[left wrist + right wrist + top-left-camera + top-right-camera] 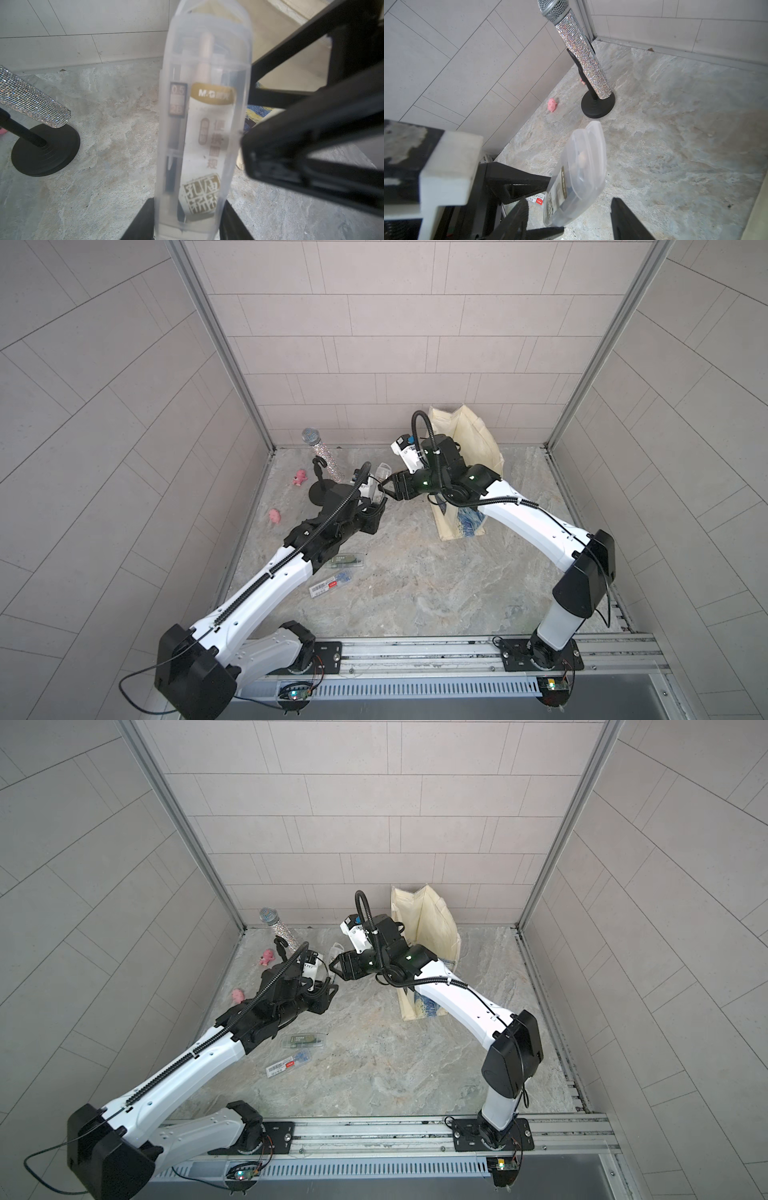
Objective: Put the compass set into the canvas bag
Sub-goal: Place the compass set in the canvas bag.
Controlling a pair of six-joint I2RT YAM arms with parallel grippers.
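where it all sits: a booth with pale grey tiled walls (374, 344) on three sides, metal posts in the corners, and a table (415, 572) with a mottled grey stone look.
canvas bag (469, 439): upright at the back right of the table, mouth open, cream lining showing. a blue-and-yellow swirl print shows low on its front, and the right arm crosses in front of it.
microphone (322, 452): rhinestone-covered with a silver mesh head, leaning in a black stand (320, 494) with a round base, back left.
compass set (381, 483): a clear plastic case held up off the table between the two arms, left of the bag and outside it.
left gripper (378, 504): clamped tight on the lower end of the case.
right gripper (569, 199): jaws apart, one on each side of the case, with a gap showing, so no grip.
writing: the left wrist view reads "m&g" on a gold band and "0.5" and "2b" on a dark tube inside, with chinese characters lower down.
clear flat cases (347, 560): two lying by the left forearm, a barcode label (324, 587) just beside them.
pink pig (300, 477): small, by the left wall. second pink pig (274, 516): nearer the front.
views: only the top views show the whole bag. the right wrist view shows the case edge-on.
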